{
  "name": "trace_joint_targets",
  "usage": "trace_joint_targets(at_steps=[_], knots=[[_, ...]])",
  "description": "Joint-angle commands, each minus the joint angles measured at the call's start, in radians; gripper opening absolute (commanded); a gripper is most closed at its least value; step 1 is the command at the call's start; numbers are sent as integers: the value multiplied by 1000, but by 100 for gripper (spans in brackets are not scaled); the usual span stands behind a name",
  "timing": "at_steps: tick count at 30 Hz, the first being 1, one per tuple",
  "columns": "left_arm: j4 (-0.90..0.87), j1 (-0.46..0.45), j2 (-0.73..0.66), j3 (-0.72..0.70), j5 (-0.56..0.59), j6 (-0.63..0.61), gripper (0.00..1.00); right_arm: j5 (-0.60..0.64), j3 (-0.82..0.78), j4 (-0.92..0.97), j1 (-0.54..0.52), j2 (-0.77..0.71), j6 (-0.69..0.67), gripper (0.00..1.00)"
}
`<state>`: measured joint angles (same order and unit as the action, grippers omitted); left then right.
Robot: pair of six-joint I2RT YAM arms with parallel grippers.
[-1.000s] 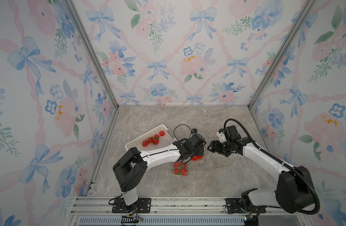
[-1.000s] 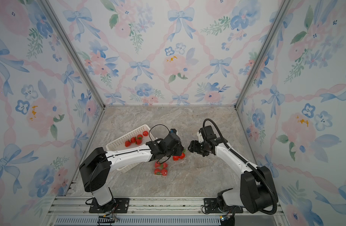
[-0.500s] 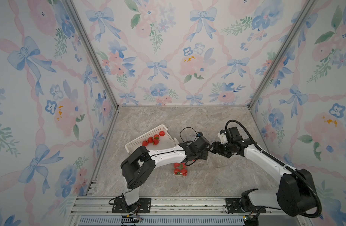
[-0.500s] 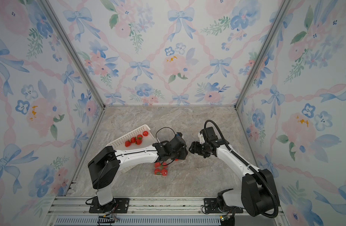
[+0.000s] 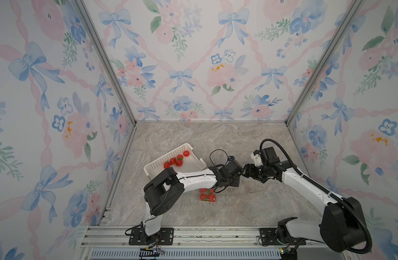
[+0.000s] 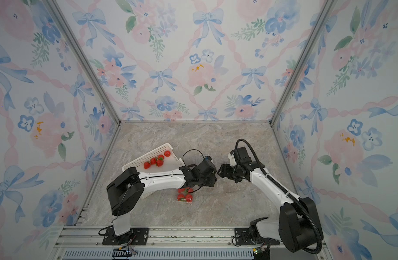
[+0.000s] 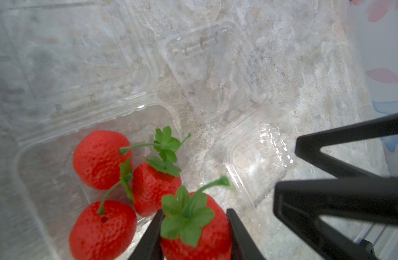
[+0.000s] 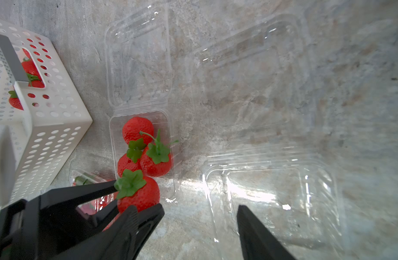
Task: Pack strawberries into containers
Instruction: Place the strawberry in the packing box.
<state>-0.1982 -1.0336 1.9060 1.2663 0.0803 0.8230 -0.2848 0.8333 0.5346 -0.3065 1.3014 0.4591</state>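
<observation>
Your left gripper [image 7: 194, 212] has its jaws clamped on a strawberry [image 7: 200, 236], cap up, over the end of the clear punnet [image 7: 49, 180] that already carries three berries [image 7: 101, 159]. You are at the placing step, so lower it into the free corner and then release. Your right gripper [image 8: 199, 209] stands wide open and holds nothing, poised over the edge of the empty punnet [image 8: 272, 195].
</observation>
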Motion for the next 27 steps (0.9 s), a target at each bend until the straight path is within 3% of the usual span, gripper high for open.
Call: trace_joint_targets(at_steps=[1, 18, 27], knots=[[-16, 0, 24, 7, -5, -15, 33, -6, -12, 12, 10, -10, -10, 71], [-15, 9, 34, 7, 17, -20, 49, -10, -8, 11, 8, 9, -13, 72], [-14, 11, 23, 8, 51, -21, 50, -24, -6, 8, 2, 10, -19, 72]])
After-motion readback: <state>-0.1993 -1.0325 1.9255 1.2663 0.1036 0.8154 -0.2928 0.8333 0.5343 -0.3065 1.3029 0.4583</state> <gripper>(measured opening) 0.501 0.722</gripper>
